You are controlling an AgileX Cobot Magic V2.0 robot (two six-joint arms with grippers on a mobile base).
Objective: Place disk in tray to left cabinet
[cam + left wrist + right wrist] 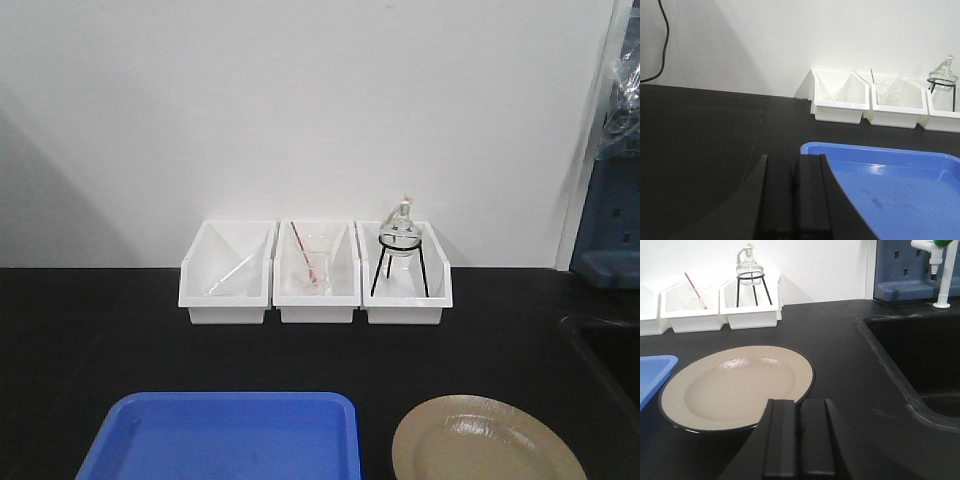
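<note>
Disk (487, 440) lies on the counter (100, 330) just right of the tray (225, 405), both cut off at bottom. Bins (316, 310) behind: beaker (316, 268) in the middle one, flask (400, 238) in the right. Left gripper (792, 200) and right gripper (799, 440) both pinched shut, empty.

On the black counter (100, 335), three white bins (316, 312) line the wall, one holding a beaker (315, 270), another a tripod-mounted flask (400, 236).

Tan, black-rimmed disk (488, 445) lies flat just right of blue tray (225, 437).
</note>
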